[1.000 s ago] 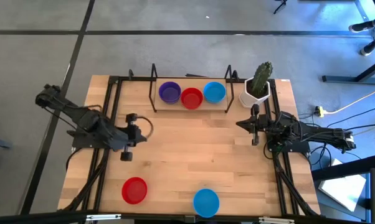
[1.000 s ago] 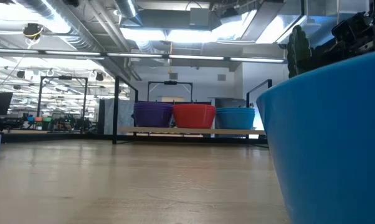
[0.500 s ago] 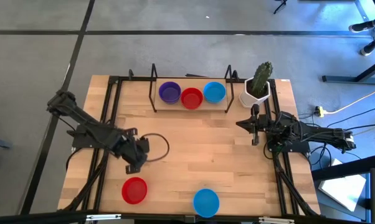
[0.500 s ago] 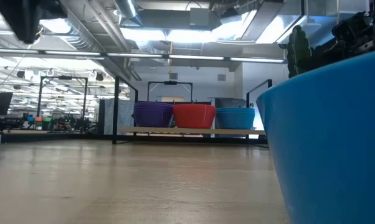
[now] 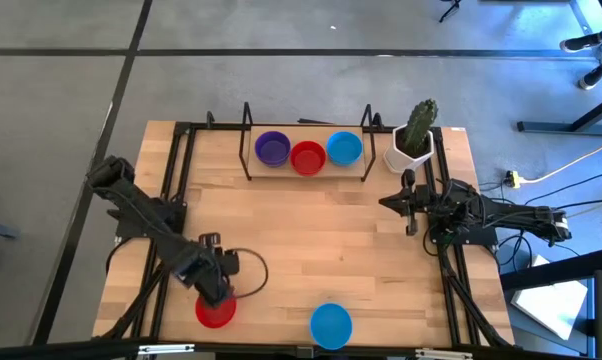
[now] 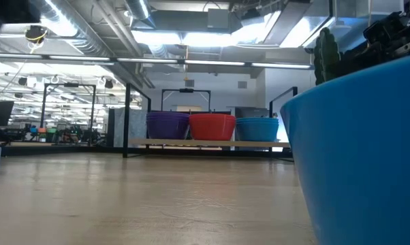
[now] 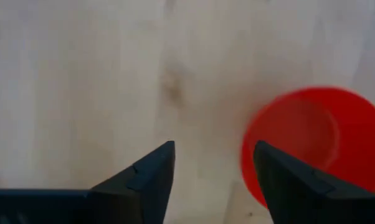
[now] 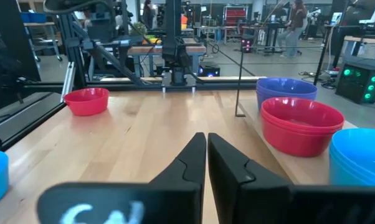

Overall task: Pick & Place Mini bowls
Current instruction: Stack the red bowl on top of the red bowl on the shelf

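A lone red mini bowl (image 5: 216, 310) sits on its base near the table's near left corner, and a lone blue one (image 5: 331, 325) sits at the near edge. Stacks of purple (image 5: 273, 148), red (image 5: 308, 157) and blue (image 5: 344, 148) mini bowls rest on a rack at the far edge. My left gripper (image 5: 218, 293) hangs pointing down over the red bowl's far rim, open. In the left wrist view its fingers (image 7: 156, 171) frame bare wood, with the red bowl (image 7: 312, 143) just beside one finger. My right gripper (image 5: 409, 205) waits shut at the right, level.
A white pot with a cactus (image 5: 413, 135) stands at the far right corner. Black frame rails (image 5: 176, 180) run along the table's left and right sides. Bare wood (image 5: 321, 240) lies between the rack and the near bowls.
My left gripper has swung from the middle left of the table toward the near edge and down, tipping to point straight down, and now hangs over the lone red bowl. The bowls have not moved.
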`<state>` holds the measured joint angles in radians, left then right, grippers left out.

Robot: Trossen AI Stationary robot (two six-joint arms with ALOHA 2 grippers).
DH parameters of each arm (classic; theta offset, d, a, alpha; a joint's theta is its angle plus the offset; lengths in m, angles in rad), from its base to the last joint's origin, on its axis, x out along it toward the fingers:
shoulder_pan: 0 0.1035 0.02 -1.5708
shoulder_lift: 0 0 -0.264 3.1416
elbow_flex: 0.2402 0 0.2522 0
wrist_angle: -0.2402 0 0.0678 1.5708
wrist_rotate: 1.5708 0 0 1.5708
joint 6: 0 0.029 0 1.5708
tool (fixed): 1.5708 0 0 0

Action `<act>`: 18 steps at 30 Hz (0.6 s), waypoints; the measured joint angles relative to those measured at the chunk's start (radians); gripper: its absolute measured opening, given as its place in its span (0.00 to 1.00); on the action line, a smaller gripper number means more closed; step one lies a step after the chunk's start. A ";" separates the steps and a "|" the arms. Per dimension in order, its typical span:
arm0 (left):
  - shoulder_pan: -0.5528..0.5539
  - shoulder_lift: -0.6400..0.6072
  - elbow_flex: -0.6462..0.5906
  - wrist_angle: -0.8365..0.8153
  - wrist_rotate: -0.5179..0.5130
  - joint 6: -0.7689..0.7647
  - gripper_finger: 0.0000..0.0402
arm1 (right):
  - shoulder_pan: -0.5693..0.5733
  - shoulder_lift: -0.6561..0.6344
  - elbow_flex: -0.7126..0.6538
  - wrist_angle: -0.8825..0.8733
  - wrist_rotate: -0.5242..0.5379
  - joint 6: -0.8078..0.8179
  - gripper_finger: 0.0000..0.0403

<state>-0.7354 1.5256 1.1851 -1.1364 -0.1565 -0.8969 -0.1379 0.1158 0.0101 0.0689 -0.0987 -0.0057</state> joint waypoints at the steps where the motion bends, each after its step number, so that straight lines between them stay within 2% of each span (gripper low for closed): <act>1: -0.016 0.012 0.000 0.010 0.001 -0.003 0.53 | 0.000 0.000 0.000 0.000 0.000 0.001 0.05; 10: -0.113 0.133 0.000 0.029 0.001 -0.156 0.56 | 0.000 0.000 0.000 0.007 0.000 0.004 0.05; 18: -0.143 0.221 0.000 0.083 0.002 -0.192 0.56 | 0.000 0.000 0.000 0.024 0.000 0.006 0.05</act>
<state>-0.8780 1.7461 1.1851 -1.0531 -0.1549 -1.0891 -0.1379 0.1158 0.0105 0.0928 -0.0986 0.0002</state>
